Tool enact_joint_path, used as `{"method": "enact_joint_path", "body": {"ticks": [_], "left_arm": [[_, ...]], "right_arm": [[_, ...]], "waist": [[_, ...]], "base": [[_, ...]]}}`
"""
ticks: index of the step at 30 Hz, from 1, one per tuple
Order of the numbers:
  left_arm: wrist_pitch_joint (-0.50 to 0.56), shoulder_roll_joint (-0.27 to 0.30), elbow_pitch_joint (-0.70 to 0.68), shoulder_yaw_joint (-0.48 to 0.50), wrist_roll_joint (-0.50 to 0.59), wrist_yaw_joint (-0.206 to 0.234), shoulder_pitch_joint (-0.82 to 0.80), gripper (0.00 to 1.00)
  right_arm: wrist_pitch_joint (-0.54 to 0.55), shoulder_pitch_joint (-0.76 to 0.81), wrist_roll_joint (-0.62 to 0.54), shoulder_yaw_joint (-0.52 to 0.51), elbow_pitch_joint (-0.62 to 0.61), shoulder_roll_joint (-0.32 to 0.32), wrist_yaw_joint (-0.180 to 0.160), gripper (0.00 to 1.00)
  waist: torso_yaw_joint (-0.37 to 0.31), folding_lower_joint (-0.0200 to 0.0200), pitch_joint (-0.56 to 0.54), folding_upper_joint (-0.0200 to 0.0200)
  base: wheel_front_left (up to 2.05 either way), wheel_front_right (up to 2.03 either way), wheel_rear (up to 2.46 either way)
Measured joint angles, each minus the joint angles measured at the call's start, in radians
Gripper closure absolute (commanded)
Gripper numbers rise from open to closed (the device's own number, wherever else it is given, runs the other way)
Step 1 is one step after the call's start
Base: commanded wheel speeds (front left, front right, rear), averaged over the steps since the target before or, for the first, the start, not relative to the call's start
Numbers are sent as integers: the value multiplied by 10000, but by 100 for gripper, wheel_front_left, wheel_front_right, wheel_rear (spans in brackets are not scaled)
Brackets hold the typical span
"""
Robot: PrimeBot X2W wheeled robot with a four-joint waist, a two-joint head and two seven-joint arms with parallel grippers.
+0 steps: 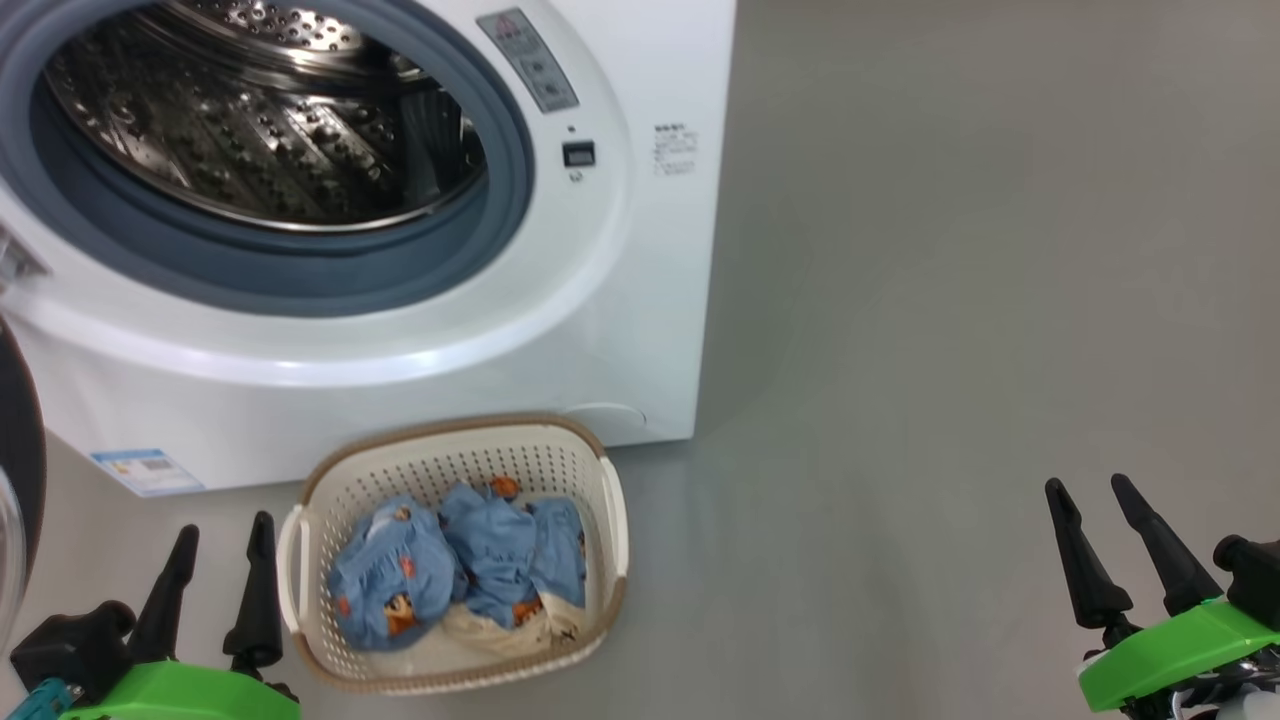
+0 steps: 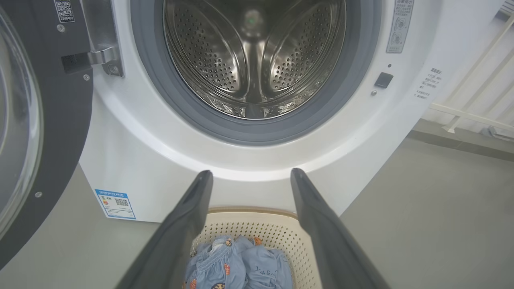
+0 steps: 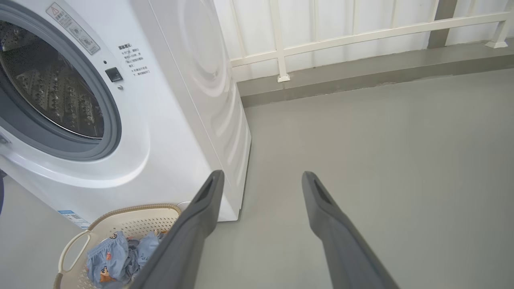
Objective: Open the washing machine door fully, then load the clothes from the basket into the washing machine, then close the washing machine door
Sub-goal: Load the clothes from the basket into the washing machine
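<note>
Head view: washing machine door (image 1: 22, 440) stands swung open at the left, so loading is judged the step in hand. The clothes (image 1: 460, 570) lie in the basket (image 1: 450, 428) on the floor (image 1: 900, 400), just before the washing machine (image 1: 640, 300). Left jaws and right jaws are fully spread, empty (left nearer). Next: lower left jaws onto fabric, close.

The left edge cuts off the washing machine door (image 1: 22, 430); the blue label (image 1: 145, 470) is unreadable.

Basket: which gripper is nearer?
Left. The left gripper sits open right beside the basket, at its left side. The right gripper, also open, is far off to the basket's right, above the floor.
</note>
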Motion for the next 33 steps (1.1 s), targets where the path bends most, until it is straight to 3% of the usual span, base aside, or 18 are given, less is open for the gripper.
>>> {"method": "enact_joint_path", "body": {"ticks": [10, 24, 33], "left_arm": [[0, 19, 8, -81, 50, 0, -134, 0], [0, -65, 554, -412, 109, 0, -205, 0], [2, -127, 2243, -1298, 111, 0, -616, 0]], "right_arm": [[0, -162, -121, 211, -111, 88, 0, 0], [0, -194, -347, 485, -270, 219, 0, 0], [0, -436, -433, 775, -462, 522, 0, 0]], "waist": [[47, 0, 117, 0], [67, 0, 361, 0], [-54, 0, 868, 0]], "base": [[113, -140, 27], [11, -11, 0], [0, 0, 0]]}}
